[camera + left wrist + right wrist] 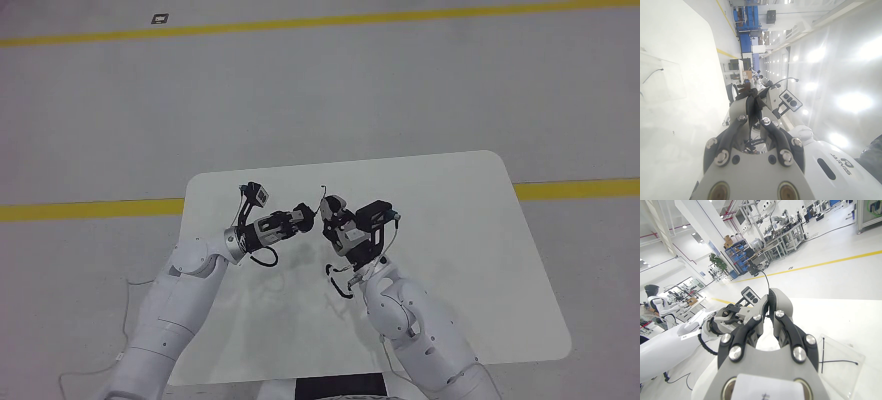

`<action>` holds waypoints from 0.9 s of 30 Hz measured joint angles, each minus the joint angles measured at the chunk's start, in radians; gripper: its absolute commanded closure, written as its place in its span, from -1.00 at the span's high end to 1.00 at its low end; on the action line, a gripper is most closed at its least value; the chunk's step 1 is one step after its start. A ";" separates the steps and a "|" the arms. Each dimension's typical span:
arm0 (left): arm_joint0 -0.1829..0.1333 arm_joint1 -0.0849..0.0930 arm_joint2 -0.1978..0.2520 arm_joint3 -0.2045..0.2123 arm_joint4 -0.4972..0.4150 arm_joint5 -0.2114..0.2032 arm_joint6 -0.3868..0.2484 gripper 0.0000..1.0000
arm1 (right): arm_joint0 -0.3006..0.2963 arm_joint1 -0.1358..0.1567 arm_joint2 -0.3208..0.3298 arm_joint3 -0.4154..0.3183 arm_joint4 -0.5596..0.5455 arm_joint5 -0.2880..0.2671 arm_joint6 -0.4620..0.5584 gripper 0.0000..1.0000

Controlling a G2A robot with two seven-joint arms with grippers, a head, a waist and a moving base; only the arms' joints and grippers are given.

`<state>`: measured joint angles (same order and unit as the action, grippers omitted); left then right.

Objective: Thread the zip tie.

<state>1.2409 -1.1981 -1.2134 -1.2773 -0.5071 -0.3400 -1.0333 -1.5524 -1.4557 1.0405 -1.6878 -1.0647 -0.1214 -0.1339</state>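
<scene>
Right wrist view: the right gripper [769,303] is seen with its grey fingers pressed together on a thin black plastic zip tie [767,279]. The zip tie is pinched low on its length, and the free part is carried up past the fingertips in a gentle curve. The left gripper [753,95] is held tip to tip against the right gripper, both raised above the white rounded table [450,200]. Its black-padded fingers are drawn together at the tips; whether any part of the zip tie is caught between them cannot be told. In the left wrist view the free end of the zip tie is seen arching away beyond the right gripper. A clear plastic sheet [844,349] is laid on the table below the right gripper, well apart from it, and spare black ties [823,351] are crossed on it.
</scene>
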 measured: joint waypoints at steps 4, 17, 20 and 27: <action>0.000 0.000 0.000 0.000 0.000 0.000 0.000 -1.00 | 0.001 0.001 -0.001 0.000 0.002 0.000 0.000 -1.00; 0.000 0.000 0.000 0.000 0.000 0.000 0.000 -1.00 | -0.008 0.007 0.001 -0.010 0.003 -0.002 0.004 -1.00; 0.000 0.000 0.000 0.000 0.000 0.000 0.000 -1.00 | -0.009 0.009 0.002 -0.013 0.003 -0.002 0.005 -1.00; 0.000 0.000 0.000 0.000 0.000 0.000 0.000 -1.00 | -0.013 0.012 0.005 -0.024 0.007 -0.004 -0.002 -1.00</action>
<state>1.2409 -1.1981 -1.2134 -1.2773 -0.5071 -0.3400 -1.0333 -1.5653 -1.4440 1.0452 -1.7113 -1.0579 -0.1256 -0.1357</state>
